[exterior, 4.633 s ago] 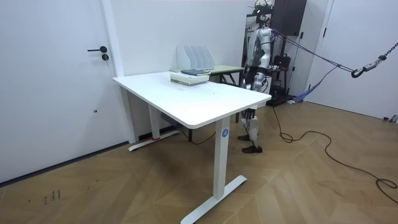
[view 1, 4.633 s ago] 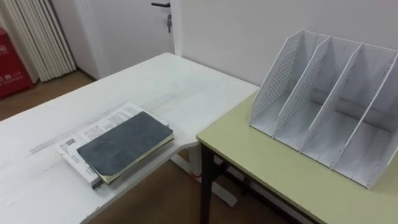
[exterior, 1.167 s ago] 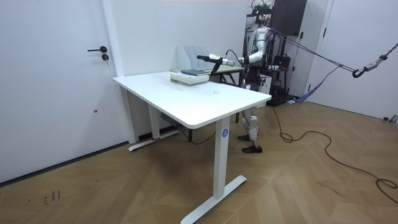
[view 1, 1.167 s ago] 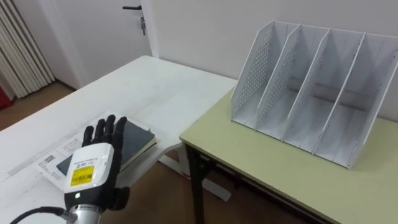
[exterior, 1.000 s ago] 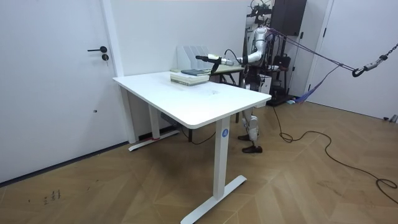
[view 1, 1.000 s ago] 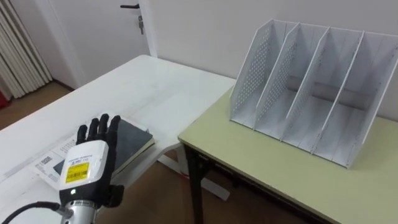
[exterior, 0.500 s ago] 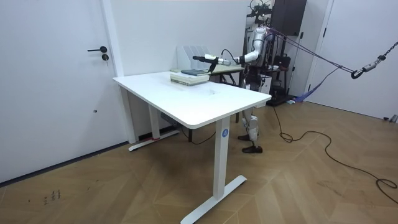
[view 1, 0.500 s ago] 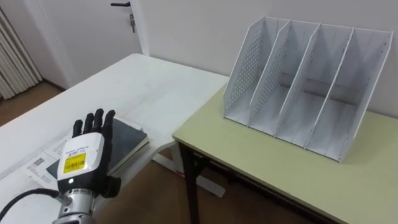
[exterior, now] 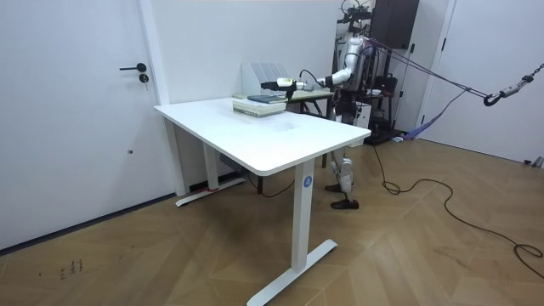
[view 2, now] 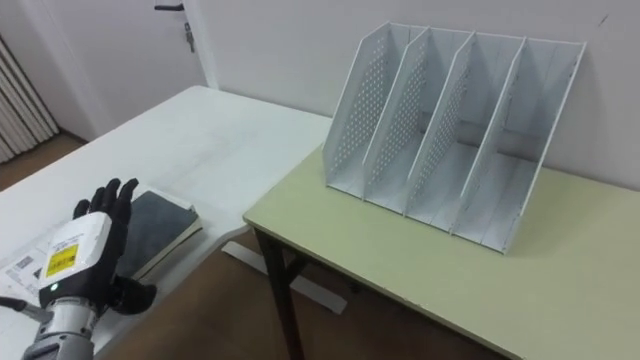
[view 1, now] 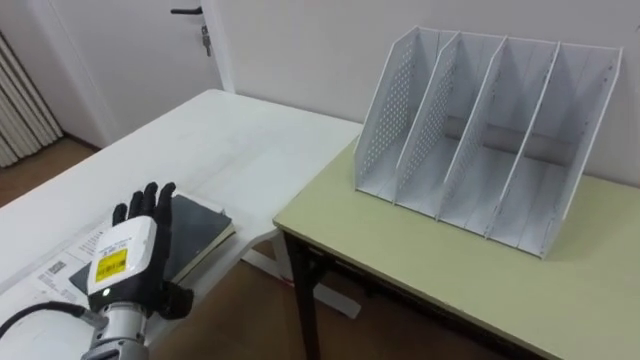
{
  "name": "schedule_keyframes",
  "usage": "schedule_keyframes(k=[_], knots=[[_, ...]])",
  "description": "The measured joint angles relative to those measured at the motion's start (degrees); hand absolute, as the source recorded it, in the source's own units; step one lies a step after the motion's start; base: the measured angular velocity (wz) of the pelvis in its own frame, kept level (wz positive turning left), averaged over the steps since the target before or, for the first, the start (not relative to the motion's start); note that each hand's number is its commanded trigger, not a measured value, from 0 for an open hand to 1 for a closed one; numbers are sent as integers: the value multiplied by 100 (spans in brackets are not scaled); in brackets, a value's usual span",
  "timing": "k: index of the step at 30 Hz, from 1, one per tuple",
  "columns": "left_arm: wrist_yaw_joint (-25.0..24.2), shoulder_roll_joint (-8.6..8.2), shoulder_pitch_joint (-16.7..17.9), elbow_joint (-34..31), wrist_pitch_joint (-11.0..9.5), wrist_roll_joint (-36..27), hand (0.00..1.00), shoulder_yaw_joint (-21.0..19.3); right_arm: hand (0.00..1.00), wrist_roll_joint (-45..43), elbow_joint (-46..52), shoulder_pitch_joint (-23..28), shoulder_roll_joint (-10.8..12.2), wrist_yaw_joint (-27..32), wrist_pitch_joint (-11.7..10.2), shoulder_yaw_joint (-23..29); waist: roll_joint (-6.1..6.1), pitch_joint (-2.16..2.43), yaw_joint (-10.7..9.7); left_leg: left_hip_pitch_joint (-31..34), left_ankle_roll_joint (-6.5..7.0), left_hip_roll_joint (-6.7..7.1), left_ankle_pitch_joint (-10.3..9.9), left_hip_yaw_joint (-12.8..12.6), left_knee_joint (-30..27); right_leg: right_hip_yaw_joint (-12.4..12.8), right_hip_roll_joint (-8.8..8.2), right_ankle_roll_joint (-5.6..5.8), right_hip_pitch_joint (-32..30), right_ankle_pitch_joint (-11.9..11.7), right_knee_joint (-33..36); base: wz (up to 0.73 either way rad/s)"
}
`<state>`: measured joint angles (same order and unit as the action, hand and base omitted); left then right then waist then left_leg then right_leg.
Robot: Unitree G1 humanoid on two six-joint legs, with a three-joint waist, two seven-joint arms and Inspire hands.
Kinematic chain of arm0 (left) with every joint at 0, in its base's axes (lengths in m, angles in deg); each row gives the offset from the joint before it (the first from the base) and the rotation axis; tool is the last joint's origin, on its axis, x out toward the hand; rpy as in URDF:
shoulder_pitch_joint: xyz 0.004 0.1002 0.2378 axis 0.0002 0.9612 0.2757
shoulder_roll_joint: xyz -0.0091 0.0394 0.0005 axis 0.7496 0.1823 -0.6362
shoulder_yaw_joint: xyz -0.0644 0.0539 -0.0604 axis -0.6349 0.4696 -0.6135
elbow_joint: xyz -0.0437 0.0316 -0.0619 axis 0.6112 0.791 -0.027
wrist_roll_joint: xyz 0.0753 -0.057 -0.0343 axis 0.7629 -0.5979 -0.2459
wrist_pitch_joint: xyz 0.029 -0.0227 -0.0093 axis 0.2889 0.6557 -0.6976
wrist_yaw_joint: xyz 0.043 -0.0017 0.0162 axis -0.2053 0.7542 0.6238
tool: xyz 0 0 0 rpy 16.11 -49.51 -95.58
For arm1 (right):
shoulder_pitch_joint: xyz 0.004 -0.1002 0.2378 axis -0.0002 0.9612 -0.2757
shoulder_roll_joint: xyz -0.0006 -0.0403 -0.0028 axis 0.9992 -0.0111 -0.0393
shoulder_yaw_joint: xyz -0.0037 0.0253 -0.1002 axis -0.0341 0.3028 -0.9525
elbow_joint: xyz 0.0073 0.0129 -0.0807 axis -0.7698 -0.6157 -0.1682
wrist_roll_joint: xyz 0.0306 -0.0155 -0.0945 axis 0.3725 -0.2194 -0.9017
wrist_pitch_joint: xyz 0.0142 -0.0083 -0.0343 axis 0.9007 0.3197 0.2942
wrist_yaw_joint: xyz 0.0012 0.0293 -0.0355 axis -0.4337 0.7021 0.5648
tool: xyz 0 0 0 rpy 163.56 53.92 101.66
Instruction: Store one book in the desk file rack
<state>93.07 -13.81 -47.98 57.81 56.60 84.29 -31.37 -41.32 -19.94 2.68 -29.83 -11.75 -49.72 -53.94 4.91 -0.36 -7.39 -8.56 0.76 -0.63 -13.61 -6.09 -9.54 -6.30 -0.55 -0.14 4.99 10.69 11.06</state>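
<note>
A dark grey book (view 1: 197, 229) (view 2: 158, 228) lies on top of a white printed booklet (view 1: 62, 262) near the white table's corner. My left hand (view 1: 131, 257) (view 2: 82, 258) hovers over the book's near end, back of the hand toward me, fingers straight and spread. The white file rack (view 1: 478, 132) (view 2: 445, 118) with several empty slots stands on the yellow-green desk (view 1: 420, 270) against the wall, to the right. In the room view my left arm reaches out, its hand (exterior: 276, 85) above the book stack (exterior: 259, 104).
The white table meets the desk edge to edge, with wooden floor (view 1: 260, 310) showing in front of where they meet. A door (view 1: 130, 50) stands behind the table at the far left. The white wall runs close behind the rack.
My left arm has come into view and reached over the book, the hand drifting lower and left in the picture. The camera has swung, shifting the rack leftward.
</note>
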Motion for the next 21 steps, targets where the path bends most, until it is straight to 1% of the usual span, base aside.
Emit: schedule_keyframes(k=[4,6,8,9,12,14,15,16,17,18,21], knots=[[-406,-15,-54,491,15,-98,0,23,0,-5,0,-6,3,14,51,-9,-20,-22,-40,-2,0,-2,0,-33,-5,16,1,0,-11,1,60,-3],[-488,-17,-87,497,17,-95,0,14,0,-5,-13,8,2,42,88,-9,-28,-24,-41,-3,1,-1,0,-46,-8,29,-1,0,-12,0,63,0],[-584,-16,-120,548,30,-96,0,5,0,-7,-9,6,1,58,139,-7,-64,-48,-30,-6,9,-2,5,-101,-6,52,-1,1,-11,0,63,-2],[-625,-17,-120,553,53,-95,0,5,0,-7,-5,6,2,59,152,-7,-29,-24,-32,-8,10,-5,5,-146,-7,62,0,2,-12,0,63,0],[-738,-17,-120,566,106,-105,0,6,0,8,-13,6,2,61,174,-5,0,-2,-36,-17,10,-8,5,-169,-9,79,1,2,-11,-1,64,0],[-749,-17,-120,578,125,-111,0,6,0,10,-15,6,2,66,176,-5,6,2,-37,-22,10,-11,6,-172,-8,85,7,2,-9,-1,63,0],[-756,-17,-120,578,133,-119,42,6,0,14,-15,6,2,82,177,-4,5,3,-37,-24,11,-14,6,-174,-8,88,10,2,-7,-1,63,0],[-761,-17,-121,578,138,-128,56,5,0,22,-15,6,2,112,179,-4,3,4,-37,-27,10,-14,6,-175,-8,90,11,2,-5,-1,62,0],[-764,-17,-121,578,140,-140,85,5,0,27,-15,6,0,118,182,-3,3,4,-37,-29,10,-14,6,-176,-8,92,11,2,-4,-1,62,0],[-773,-16,-120,578,150,-145,100,4,0,38,-16,7,0,125,186,1,2,4,-29,-37,10,-14,6,-178,-6,105,13,2,-5,-1,62,-4],[-779,-10,-137,574,193,-135,100,-20,0,45,-14,7,1,139,245,4,-4,5,-24,-92,10,-12,6,-181,2,136,18,2,3,0,58,-5]])
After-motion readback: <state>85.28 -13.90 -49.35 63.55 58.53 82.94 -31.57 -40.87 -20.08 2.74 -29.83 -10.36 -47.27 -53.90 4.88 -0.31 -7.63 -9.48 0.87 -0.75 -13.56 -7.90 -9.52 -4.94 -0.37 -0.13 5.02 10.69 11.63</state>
